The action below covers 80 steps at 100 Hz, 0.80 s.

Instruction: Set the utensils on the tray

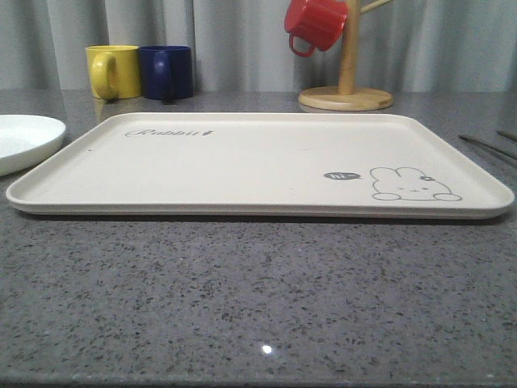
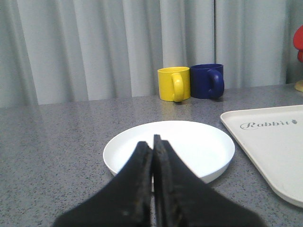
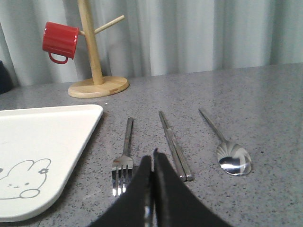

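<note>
While both pairs of black jaws are pressed together with nothing between them, the left gripper [image 2: 153,142] hangs low over the near rim of the round shallow white plate [image 2: 169,150], and the right gripper [image 3: 152,161] hangs above the grey speckled stone counter [image 1: 258,307] between the slim silver metal fork [image 3: 124,158] and the pair of silver chopsticks [image 3: 174,146].

The fork lies just beside the tray's right edge, tines towards the robot. The chopsticks lie side by side next to it, and the silver spoon [image 3: 227,151] rests further right, bowl nearest the robot. The plate sits just off the left edge of the large cream rectangular tray with the grey rabbit drawing [image 1: 258,166], which holds nothing yet. A yellow mug [image 1: 113,71] and a dark blue mug [image 1: 168,71] stand behind the tray's far left corner; a red mug [image 1: 315,24] hangs on a wooden mug tree [image 1: 347,81] near the far edge.

The cutlery looks stiff, light and slick, lying flat on hard stone; a pinch across the mid-handle seems safest. The chopsticks may roll or split apart. The plate is likely brittle and should be taken by its raised rim.
</note>
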Each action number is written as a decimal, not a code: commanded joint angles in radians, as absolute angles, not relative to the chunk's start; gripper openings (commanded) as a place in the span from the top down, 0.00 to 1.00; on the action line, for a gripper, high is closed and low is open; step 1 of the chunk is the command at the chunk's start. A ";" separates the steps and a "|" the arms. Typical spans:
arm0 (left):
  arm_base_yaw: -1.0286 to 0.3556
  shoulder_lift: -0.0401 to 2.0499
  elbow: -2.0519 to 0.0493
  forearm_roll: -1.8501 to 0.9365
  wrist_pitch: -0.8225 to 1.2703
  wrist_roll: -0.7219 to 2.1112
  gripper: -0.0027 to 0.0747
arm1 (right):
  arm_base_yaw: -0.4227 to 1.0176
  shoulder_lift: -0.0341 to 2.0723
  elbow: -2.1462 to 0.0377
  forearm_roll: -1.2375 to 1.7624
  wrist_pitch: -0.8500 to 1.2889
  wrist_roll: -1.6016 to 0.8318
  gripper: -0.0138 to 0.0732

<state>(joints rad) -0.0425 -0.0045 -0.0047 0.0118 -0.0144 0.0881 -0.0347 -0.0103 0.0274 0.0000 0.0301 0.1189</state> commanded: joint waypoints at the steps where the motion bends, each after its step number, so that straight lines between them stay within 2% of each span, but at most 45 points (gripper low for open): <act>1: -0.038 -0.039 0.038 0.011 -0.087 0.079 0.99 | -0.032 -0.032 0.010 0.000 -0.047 0.111 0.92; 42: -0.038 -0.037 -0.003 0.000 -0.054 0.079 0.99 | -0.032 -0.032 0.010 0.000 -0.047 0.111 0.92; 63: -0.038 0.031 -0.161 -0.076 0.100 0.079 0.99 | -0.032 -0.032 0.010 0.000 -0.047 0.111 0.92; 80: -0.038 0.175 -0.363 -0.079 0.250 0.079 0.99 | -0.032 -0.032 0.010 0.000 -0.047 0.111 0.92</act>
